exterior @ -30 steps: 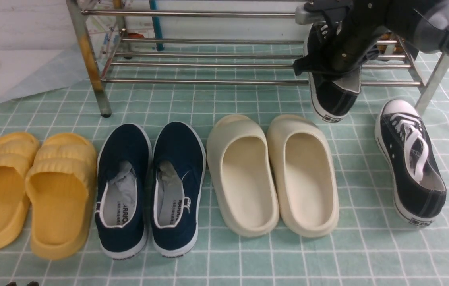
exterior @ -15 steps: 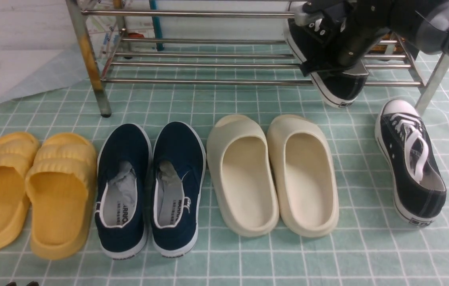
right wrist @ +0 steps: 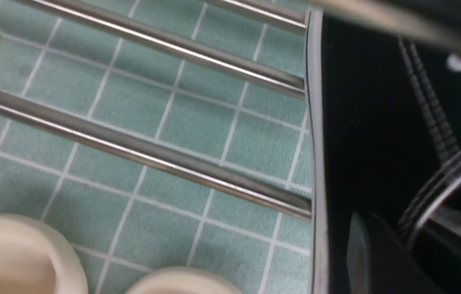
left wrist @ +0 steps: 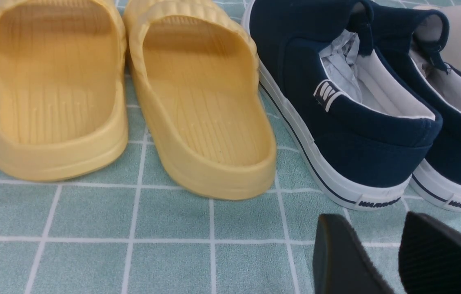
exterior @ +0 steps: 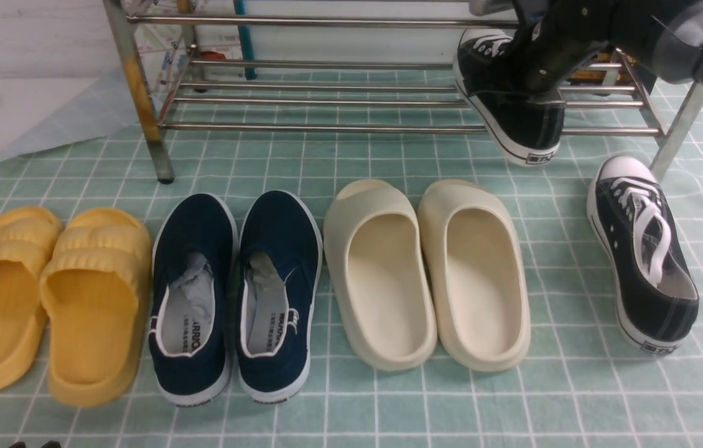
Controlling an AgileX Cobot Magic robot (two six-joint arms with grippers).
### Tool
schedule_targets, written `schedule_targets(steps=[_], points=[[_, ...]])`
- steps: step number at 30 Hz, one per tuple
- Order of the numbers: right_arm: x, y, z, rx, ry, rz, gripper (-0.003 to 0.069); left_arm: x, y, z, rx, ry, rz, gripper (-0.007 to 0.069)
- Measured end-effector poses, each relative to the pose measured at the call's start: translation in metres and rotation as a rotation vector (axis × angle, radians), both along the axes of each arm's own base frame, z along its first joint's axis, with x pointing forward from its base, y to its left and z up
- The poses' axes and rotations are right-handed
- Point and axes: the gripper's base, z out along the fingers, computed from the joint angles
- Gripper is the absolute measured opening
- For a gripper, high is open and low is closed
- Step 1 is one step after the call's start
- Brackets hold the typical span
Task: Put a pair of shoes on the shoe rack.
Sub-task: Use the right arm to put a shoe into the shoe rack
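One black sneaker with white laces lies on the lower bars of the steel shoe rack, toe inward and heel hanging over the front bar. My right gripper is opening at its collar from above. In the right wrist view the gripper's fingers are parted at the sneaker's collar beside the rack bars. The other black sneaker lies on the mat at the right, by the rack's right leg. My left gripper is open and empty, low over the mat.
On the green checked mat, in a row in front of the rack, are yellow slides, navy slip-ons and cream slides. The yellow slides and the navy slip-ons lie just ahead of the left gripper.
My right gripper has moved back with the sneaker. The shoe went from hanging heel-down in front of the rack to lying on the lower bars. The left arm has not moved.
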Motion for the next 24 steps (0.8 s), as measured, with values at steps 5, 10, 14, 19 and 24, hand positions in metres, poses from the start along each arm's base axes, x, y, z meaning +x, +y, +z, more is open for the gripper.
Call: schedule_targets(steps=[5, 10, 14, 19, 24], points=[[0.001, 0.002, 0.004, 0.033, -0.012, -0.004, 0.0347, 0.000, 0.000, 0.000, 0.000, 0.000, 0.000, 0.0239], [-0.005, 0.003, 0.028, 0.067, 0.015, -0.001, 0.0502, 0.000, 0.000, 0.000, 0.000, 0.000, 0.000, 0.0239], [-0.020, 0.002, 0.046, 0.052, 0.139, 0.021, 0.0491, 0.000, 0.000, 0.000, 0.000, 0.000, 0.000, 0.0239], [-0.040, -0.002, 0.056, 0.025, 0.218, 0.055, 0.0426, 0.000, 0.000, 0.000, 0.000, 0.000, 0.000, 0.0239], [-0.068, -0.012, 0.071, 0.003, 0.224, 0.047, 0.0317, 0.000, 0.000, 0.000, 0.000, 0.000, 0.000, 0.0239]])
